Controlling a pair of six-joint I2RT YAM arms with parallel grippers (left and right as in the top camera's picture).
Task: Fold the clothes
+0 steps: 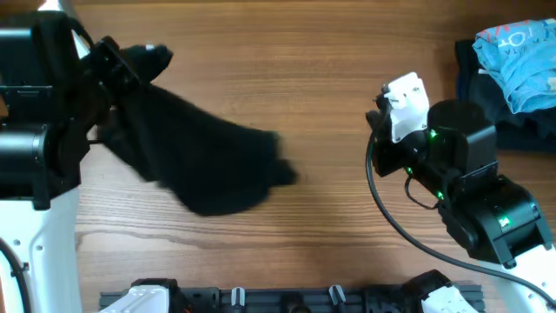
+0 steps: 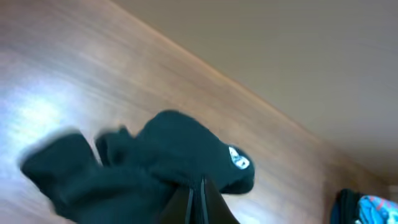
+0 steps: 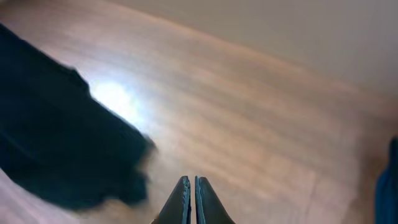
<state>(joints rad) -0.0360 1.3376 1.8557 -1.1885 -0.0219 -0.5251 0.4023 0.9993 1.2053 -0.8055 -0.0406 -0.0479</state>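
Left end effector [image 2: 198, 199] is pinched shut on a bunch of the soft black short-sleeved T-shirt [image 1: 208, 165], with its small white label [image 2: 238, 158] just past the fingers. The shirt hangs from it at the left and swings above the wooden tabletop [image 1: 330, 52] toward the middle. Right end effector [image 3: 191, 198] is closed too, empty, clear of the fabric.
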